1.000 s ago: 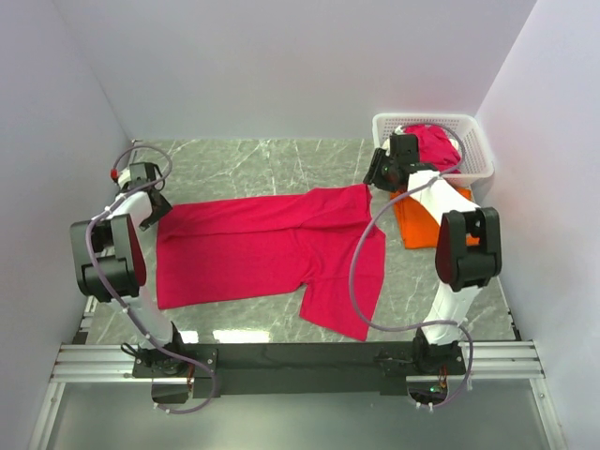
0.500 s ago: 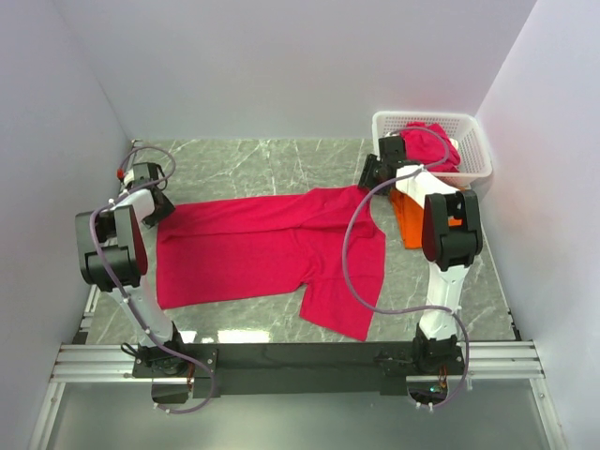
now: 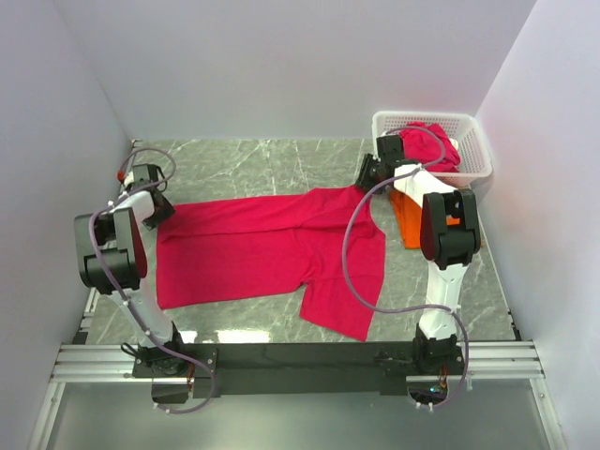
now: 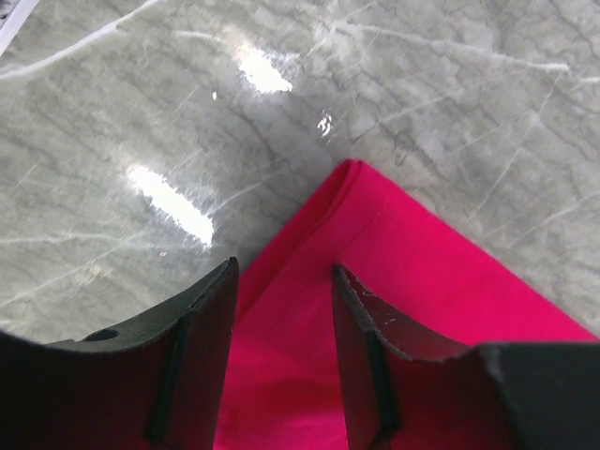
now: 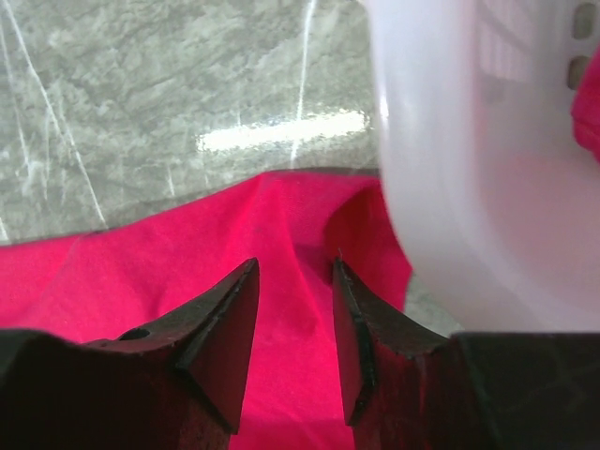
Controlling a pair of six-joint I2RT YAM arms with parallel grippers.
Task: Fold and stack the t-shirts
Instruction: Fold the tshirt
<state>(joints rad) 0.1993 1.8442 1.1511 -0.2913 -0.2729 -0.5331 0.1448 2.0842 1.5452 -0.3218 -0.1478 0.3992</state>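
Overhead, on the marble tabletop (image 3: 244, 161), the spread shirt (image 3: 253, 248), crimson, lies flat across the middle. Its long side runs from the left edge toward the right edge, and one sleeve reaches toward the near edge. A white basket (image 3: 427, 116) stands in the far right corner and holds a bunched crimson basket shirt (image 3: 433, 145). An orange shirt (image 3: 411, 223) lies by the right edge, just on the near side of the basket and partly hidden by the right arm (image 3: 448, 234). The left gripper (image 3: 157, 208) is down at the spread shirt's far left corner. The right gripper (image 3: 367, 178) is down at its far right corner, beside the basket. Jaw gaps cannot be read from this height.

Left wrist: the left gripper (image 4: 284, 272) points at a rounded, hemmed corner of the spread shirt (image 4: 412, 281), with bare tabletop (image 4: 141, 112) beyond. Its dark fingers (image 4: 197, 347) stand narrowly apart, astride the cloth's edge, and cloth lies flat in the gap.

Right wrist: the right gripper (image 5: 294, 265) is likewise narrowly parted over the spread shirt (image 5: 141, 281), which rises here in a low ripple against the tabletop (image 5: 141, 94). The basket (image 5: 450, 187) wall fills the upper right, close beside one finger; only this view shows how close. The orange shirt appears in the overhead view alone.
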